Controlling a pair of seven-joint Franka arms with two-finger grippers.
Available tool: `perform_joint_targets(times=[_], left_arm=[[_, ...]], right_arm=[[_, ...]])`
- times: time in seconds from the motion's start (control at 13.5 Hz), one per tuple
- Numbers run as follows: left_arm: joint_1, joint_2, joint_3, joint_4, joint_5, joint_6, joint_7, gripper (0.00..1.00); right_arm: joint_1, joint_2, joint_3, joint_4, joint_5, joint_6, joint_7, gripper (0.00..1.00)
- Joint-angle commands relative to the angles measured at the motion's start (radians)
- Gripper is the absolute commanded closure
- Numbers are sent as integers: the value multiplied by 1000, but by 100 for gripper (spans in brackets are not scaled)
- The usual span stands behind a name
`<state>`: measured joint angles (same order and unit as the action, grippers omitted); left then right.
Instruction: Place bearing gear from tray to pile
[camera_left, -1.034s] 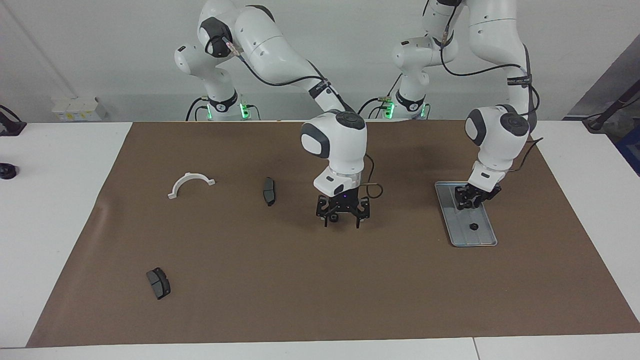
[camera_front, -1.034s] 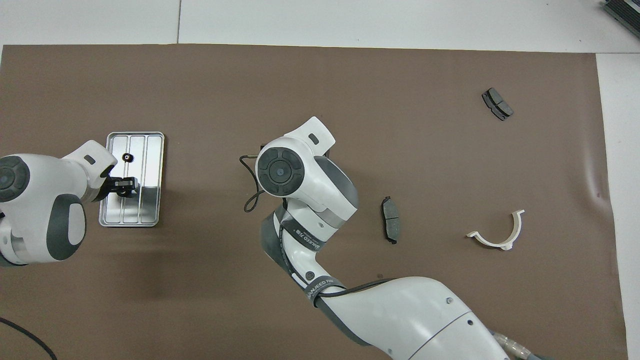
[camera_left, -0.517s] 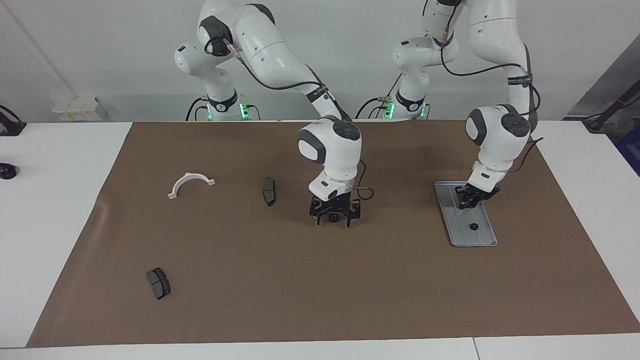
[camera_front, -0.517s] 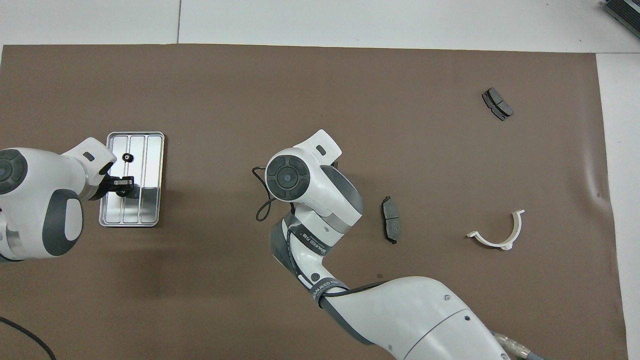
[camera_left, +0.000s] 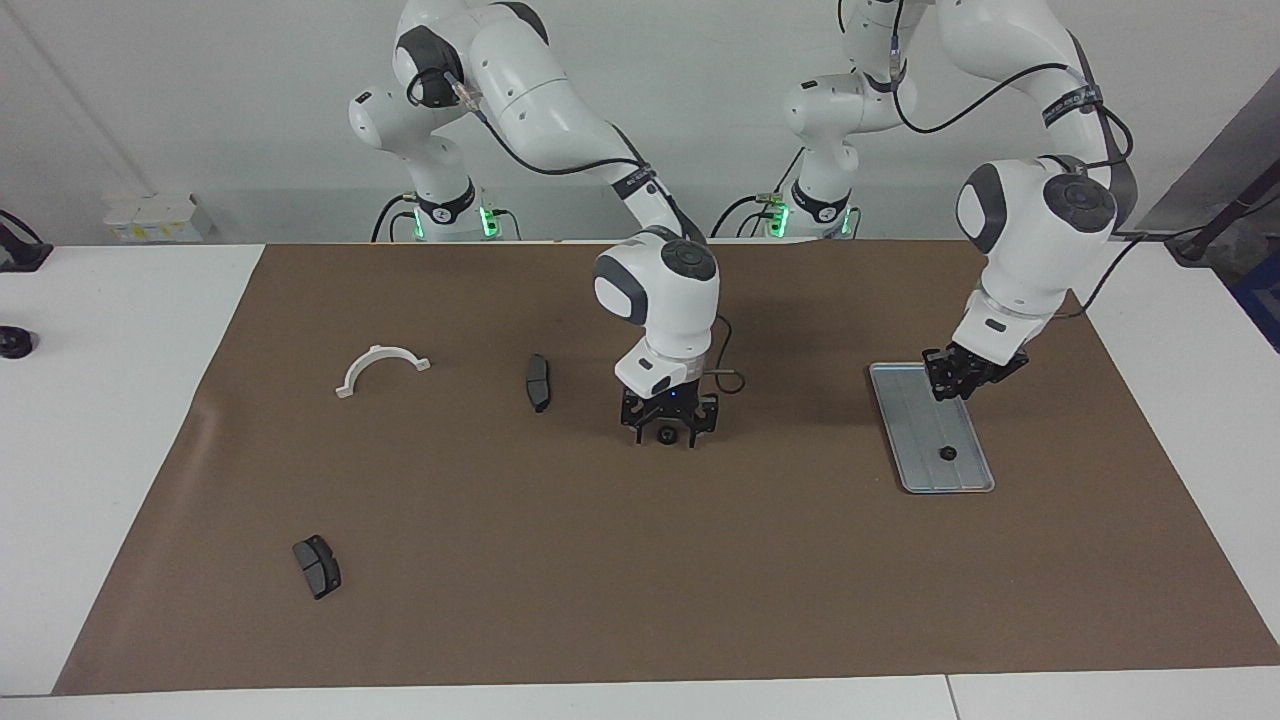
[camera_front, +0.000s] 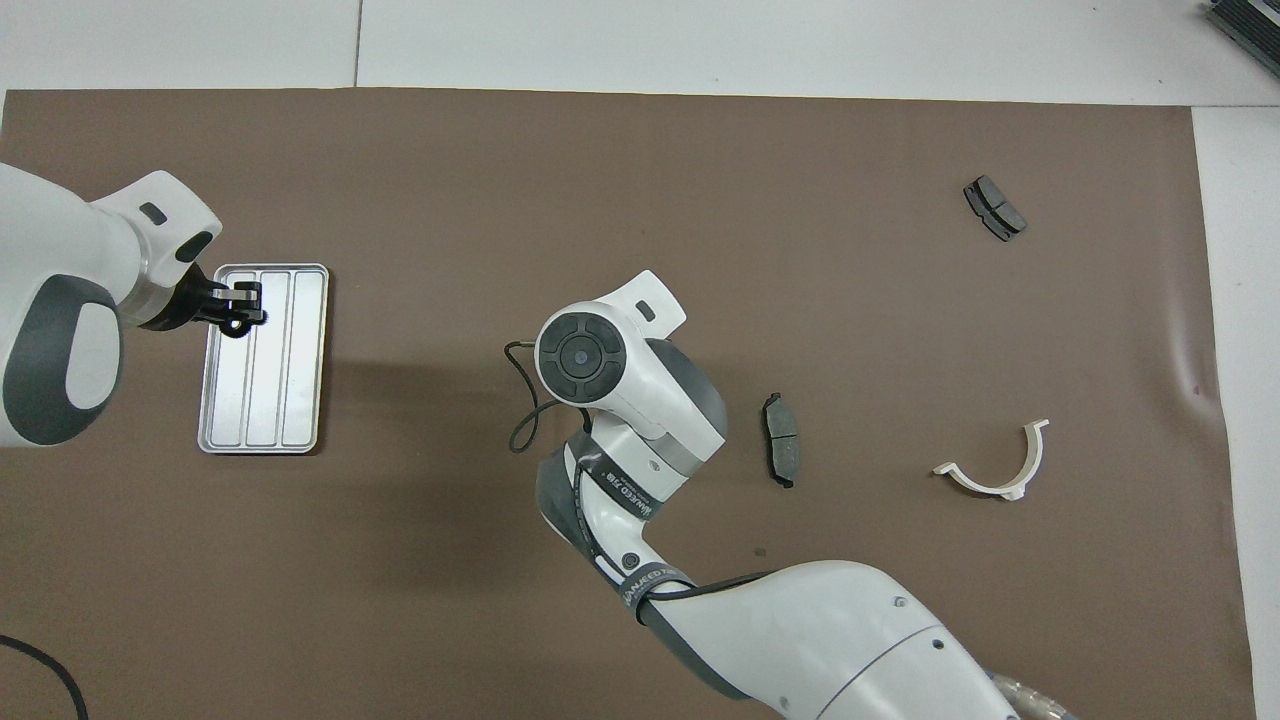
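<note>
The silver tray lies toward the left arm's end of the brown mat. One small black bearing gear rests in it. My left gripper hangs above the tray, shut on a small dark round piece that looks like another gear. At mid-mat my right gripper stands low and open, its fingers on either side of a black gear on the mat where the pile is. In the overhead view the right arm's wrist hides that spot.
A dark brake pad lies beside the right gripper, toward the right arm's end. A white half-ring lies further that way. Another brake pad sits farther from the robots.
My left gripper closed low in the tray and has risen off it. The right gripper has sunk and shifted slightly, so the gear on the mat now lies between its fingers.
</note>
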<state>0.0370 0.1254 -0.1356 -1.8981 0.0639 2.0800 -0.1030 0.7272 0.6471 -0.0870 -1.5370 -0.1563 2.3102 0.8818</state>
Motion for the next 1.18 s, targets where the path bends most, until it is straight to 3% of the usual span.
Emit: perform_joint_targets(times=[0.0,0.37,0.66,0.96,1.11], left_arm=[[-86,8,11,10,-9,-3,-124,100],[-89,5,11,-6,-9,29,-132,100],[-88,0,11,-27,-9,46,-129,100],[-85,0,11,-29,-9,51,-127,100],[-91,2,10,-29,-9,64,-136,100]], right_arm=[[-5,-43,19,-43,18,-28,20,25],[-5,-47,29,-45,18,-49,22,56],[-6,-47,29,-45,18,-48,22,68],[-11,-47,27,-43,18,-49,22,94],[-21,-49,27,-35,17,-60,20,100]])
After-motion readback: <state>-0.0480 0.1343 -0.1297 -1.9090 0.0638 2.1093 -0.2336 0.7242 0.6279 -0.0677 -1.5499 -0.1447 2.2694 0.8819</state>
